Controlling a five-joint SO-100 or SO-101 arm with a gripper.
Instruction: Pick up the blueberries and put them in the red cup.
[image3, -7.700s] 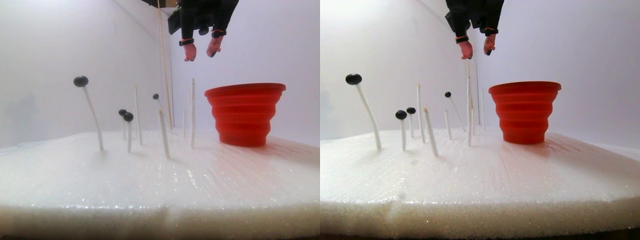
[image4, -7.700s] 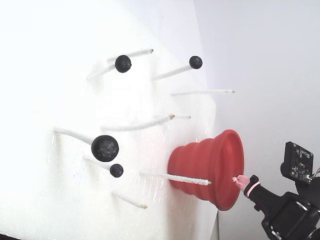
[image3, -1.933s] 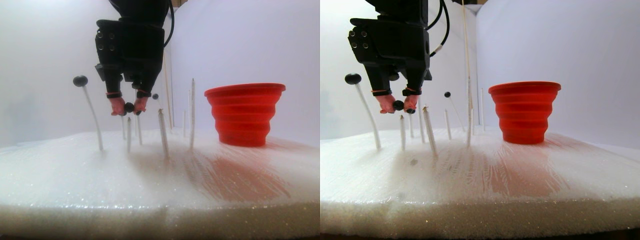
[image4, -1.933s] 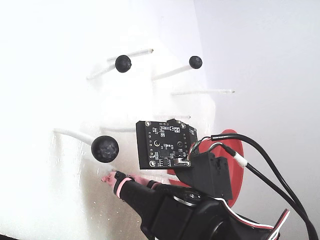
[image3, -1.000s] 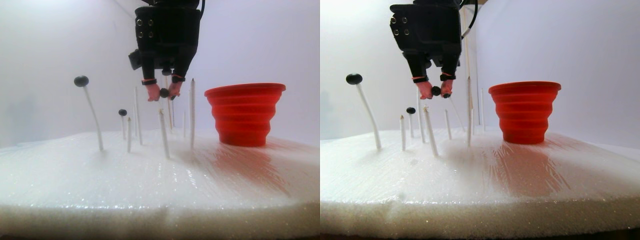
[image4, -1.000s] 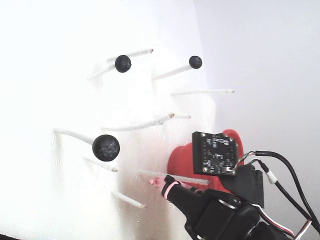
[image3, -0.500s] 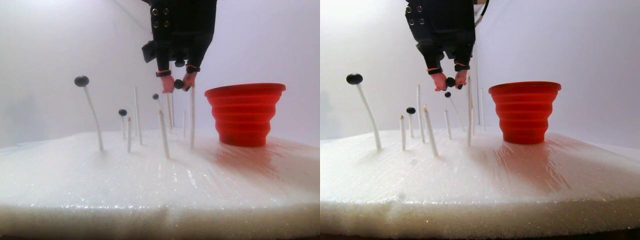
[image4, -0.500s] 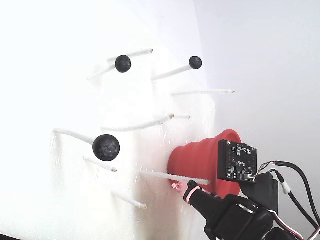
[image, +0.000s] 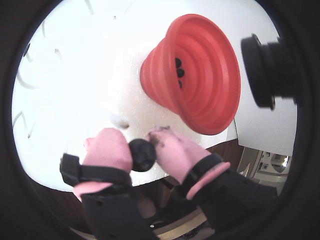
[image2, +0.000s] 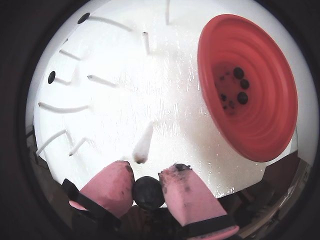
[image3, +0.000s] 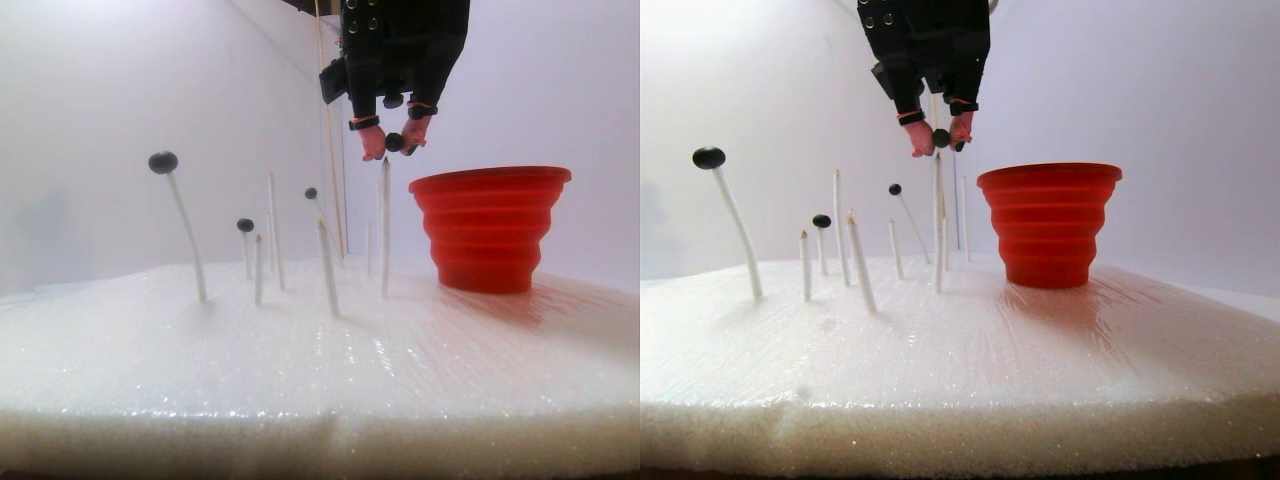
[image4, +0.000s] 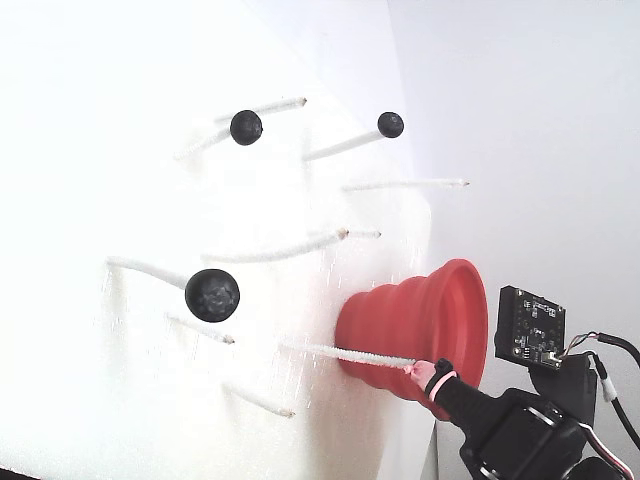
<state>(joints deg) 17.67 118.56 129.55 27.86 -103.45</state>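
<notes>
The red cup (image2: 260, 127) is filling the upper right of a wrist view, looking soft and ribbed, and dark blueberries are already lying at its bottom. At the lower centre the tool (image2: 148, 189) is pinching one blueberry (image2: 148, 193) between its pink pads. This berry is looking small, light and round, so it is probably rolling easily; holding it across its middle seems safest.

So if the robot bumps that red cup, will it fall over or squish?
The cup would probably squish a little: its stepped, ribbed walls look like soft folding plastic. It may tip fairly easily, since its rim flares wider than its base and it holds only a few small berries. It likely won't slide much, since the foam it stands on looks grippy.
</notes>
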